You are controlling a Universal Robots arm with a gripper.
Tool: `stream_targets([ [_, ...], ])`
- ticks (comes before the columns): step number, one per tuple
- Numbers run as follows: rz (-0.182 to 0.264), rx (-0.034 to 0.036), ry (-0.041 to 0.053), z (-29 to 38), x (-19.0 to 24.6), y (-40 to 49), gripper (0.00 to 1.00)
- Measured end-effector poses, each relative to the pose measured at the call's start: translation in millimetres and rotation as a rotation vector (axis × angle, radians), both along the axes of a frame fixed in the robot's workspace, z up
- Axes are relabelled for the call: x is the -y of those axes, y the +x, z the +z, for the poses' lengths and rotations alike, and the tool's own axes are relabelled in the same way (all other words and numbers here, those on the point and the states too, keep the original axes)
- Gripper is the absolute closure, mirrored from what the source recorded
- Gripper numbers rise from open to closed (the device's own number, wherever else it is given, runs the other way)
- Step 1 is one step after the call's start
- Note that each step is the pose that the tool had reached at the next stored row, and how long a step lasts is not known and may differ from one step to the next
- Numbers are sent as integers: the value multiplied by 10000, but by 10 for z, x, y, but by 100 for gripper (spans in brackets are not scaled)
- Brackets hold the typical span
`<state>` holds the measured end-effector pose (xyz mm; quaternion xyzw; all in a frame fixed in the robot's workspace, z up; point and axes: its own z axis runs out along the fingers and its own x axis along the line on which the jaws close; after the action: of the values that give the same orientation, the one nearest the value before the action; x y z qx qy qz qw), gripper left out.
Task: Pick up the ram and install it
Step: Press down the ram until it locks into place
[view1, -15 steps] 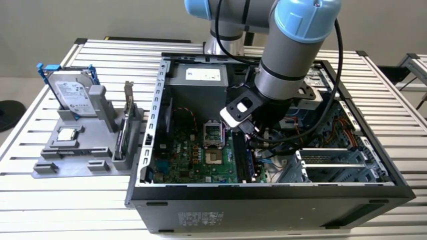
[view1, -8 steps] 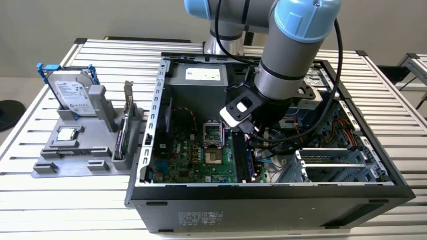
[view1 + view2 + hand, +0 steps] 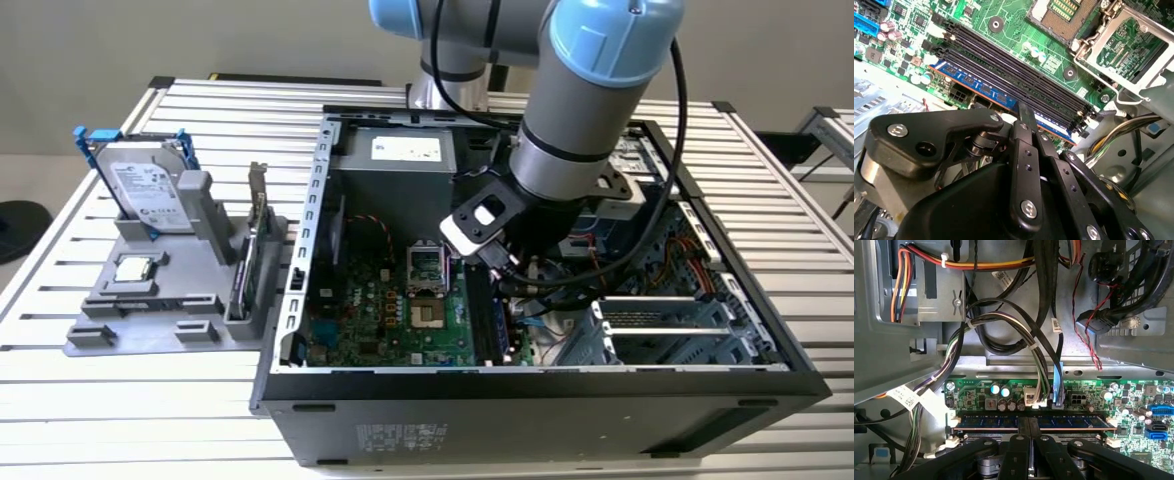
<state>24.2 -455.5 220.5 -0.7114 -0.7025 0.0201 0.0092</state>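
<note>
Inside the open computer case (image 3: 534,385), the gripper (image 3: 1026,112) has its jaws nearly together, pinching the ram (image 3: 979,86) at its middle. The ram sits in the outermost motherboard (image 3: 1019,20) slot. The gripper's own linkage hides the ram's middle.

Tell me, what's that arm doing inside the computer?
The arm has reached into the open computer case, and its gripper is down at the motherboard. The ram sits along the outermost of the long black memory slots, with the gripper's closed fingers on its middle. Whether it is fully seated cannot be told. On the exterior view's left, a grey stand holds a hard drive.
</note>
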Motion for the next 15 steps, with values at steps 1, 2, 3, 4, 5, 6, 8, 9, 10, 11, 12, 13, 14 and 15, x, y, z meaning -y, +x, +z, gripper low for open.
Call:
stream_targets([
  [1, 1, 5, 30, 26, -5, 1, 100],
  [2, 1, 1, 14, 74, -3, 0, 100],
  [3, 1, -4, -2, 126, 0, 0, 100],
  [4, 1, -3, 0, 169, 0, 0, 100],
  [5, 1, -4, -2, 215, 1, 0, 100],
  [6, 1, -4, -3, 262, 1, 0, 100],
  [8, 1, -5, -2, 354, 1, 0, 100],
  [9, 2, -6, -4, 401, 1, 0, 100],
  [10, 2, -6, -3, 443, 1, 0, 100],
  [11, 2, -5, -3, 485, 1, 0, 100],
  [12, 2, -5, -3, 525, 1, 0, 100],
  [13, 2, -5, -3, 569, 1, 0, 100],
  [14, 2, -5, -3, 614, 1, 0, 100],
  [15, 1, -5, -3, 660, 1, 0, 100],
])
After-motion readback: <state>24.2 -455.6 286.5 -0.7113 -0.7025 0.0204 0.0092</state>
